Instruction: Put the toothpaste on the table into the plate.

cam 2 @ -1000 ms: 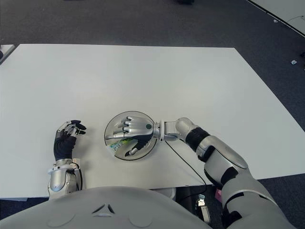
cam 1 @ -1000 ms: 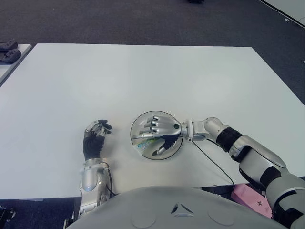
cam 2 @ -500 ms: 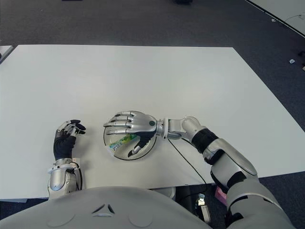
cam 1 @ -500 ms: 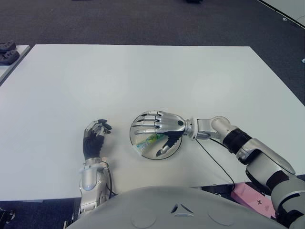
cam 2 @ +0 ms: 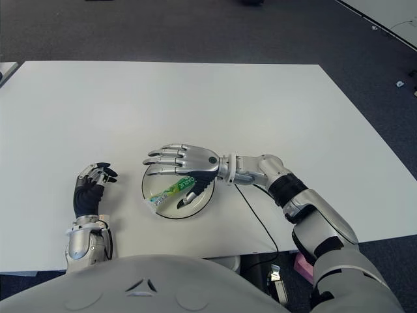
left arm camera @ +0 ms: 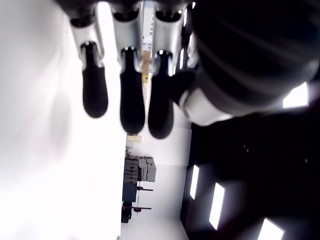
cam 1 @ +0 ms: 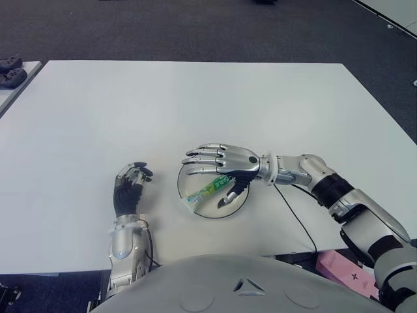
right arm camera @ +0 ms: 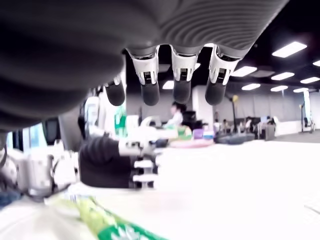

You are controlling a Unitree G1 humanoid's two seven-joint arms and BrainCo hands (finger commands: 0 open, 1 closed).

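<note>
the toothpaste (cam 1: 207,190), a green and white tube, lies in the round plate (cam 1: 237,201) near the front edge of the white table (cam 1: 195,104), slanting from the plate's near-left rim up toward its middle. the right hand (cam 1: 221,162) hovers over the plate's far half with its fingers (cam 1: 195,156) stretched out flat toward the robot's left and its thumb hanging down over the plate, holding nothing; the right wrist view shows the fingertips spread in the air above the tube, apart from it. the left hand (cam 1: 129,187) shows on the table just to the left of the plate, well clear of its rim, fingers loosely curled and empty. a dark cable (cam 1: 296,222) runs from the right wrist across the table to the front edge. the plate sits close to the front edge, with only a narrow strip of bare table between them. beyond the plate, the whole far half of the table is bare and open out to its far and side edges, and dark floor (cam 1: 195,26) lies past them.
</note>
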